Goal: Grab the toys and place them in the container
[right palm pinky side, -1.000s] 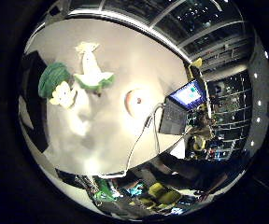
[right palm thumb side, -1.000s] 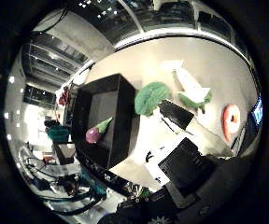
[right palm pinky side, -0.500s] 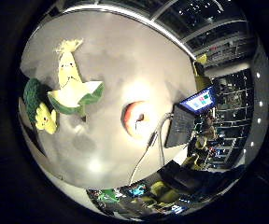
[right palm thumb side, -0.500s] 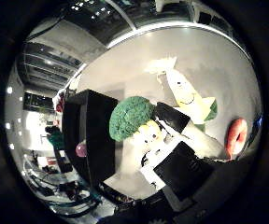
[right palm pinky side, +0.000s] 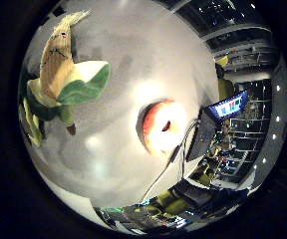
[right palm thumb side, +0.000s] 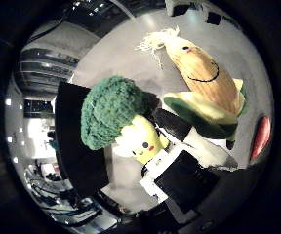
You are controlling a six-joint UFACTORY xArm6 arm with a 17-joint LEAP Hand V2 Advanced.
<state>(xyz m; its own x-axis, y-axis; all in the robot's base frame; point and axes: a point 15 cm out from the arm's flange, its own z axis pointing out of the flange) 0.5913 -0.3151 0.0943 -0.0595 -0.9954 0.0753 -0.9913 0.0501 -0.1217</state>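
On the pale grey bench (right palm pinky side: 123,64) lie three soft toys, two of them close under the palm. A corn toy (right palm thumb side: 199,73) with a stitched smile and green husk leaves lies flat on the surface. A broccoli toy (right palm thumb side: 113,117), green head and yellow face, lies just beside it, its head against the dark container (right palm thumb side: 77,161). A round peach toy (right palm pinky side: 161,124), red-rimmed with a pale middle, sits apart from the corn on bare bench.

Room: dim, with ceiling lights and shelving or racks beyond the bench edge. A lit laptop (right palm pinky side: 225,107) stands at the far edge, past the peach.

Robot hand (right palm thumb side: 184,165): white and black parts reach in from the view's edge, lying between broccoli and corn. One black finger segment (right palm thumb side: 172,124) sits next to the broccoli's face, probably touching it; contact is hard to confirm at this angle. Cannot tell whether the fingers are spread or curled. No toy visibly lifted. Container interior mostly hidden by its own side wall.
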